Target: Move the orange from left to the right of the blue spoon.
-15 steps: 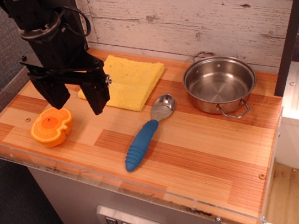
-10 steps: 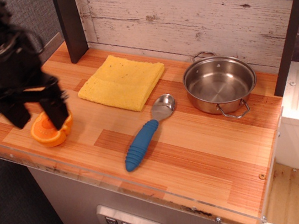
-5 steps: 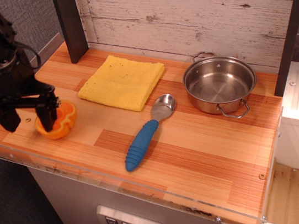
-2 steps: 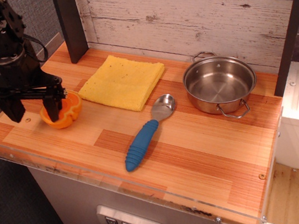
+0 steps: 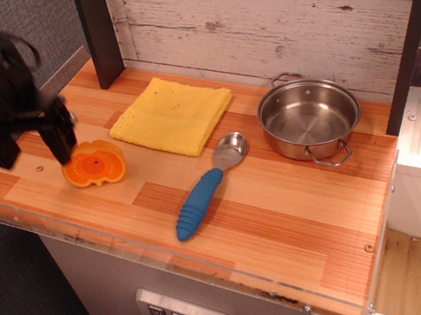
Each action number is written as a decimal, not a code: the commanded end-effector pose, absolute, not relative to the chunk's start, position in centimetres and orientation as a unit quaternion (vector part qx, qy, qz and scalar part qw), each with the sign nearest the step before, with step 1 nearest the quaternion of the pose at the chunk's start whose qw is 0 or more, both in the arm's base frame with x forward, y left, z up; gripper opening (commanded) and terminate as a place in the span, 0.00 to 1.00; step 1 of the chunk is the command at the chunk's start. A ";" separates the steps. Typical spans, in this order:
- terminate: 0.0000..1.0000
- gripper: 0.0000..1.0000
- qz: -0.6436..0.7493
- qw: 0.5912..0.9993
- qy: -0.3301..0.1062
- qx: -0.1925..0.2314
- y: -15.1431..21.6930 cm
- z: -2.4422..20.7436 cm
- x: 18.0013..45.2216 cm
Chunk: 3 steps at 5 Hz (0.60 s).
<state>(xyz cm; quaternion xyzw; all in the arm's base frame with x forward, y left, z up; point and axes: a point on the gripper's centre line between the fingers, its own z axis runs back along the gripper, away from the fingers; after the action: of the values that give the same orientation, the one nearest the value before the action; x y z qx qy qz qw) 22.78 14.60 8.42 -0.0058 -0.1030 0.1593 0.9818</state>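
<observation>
Since a moment ago, orange (image 5: 95,164) is being shown dropped, cut face up, left of blue spoon (image 5: 205,187). Gripper (image 5: 27,146) is being held spread, empty, above-left. Glossy, light, slippery; rounded sides are being judged best for regrasping.

Bare board (image 5: 297,216) lies right of the spoon (image 5: 203,190); the pot (image 5: 309,118) and cloth (image 5: 171,114) crowd the far side.
</observation>
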 end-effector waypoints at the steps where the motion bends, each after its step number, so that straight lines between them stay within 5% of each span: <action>1: 0.00 1.00 0.166 0.979 -0.122 -0.010 15.8 9.5 23.8; 3: 0.00 1.00 0.016 0.991 -0.103 -0.079 15.5 7.9 27.7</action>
<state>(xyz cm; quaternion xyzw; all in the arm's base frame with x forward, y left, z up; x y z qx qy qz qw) 27.52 15.20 6.65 -0.0939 -0.0845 0.0163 0.9919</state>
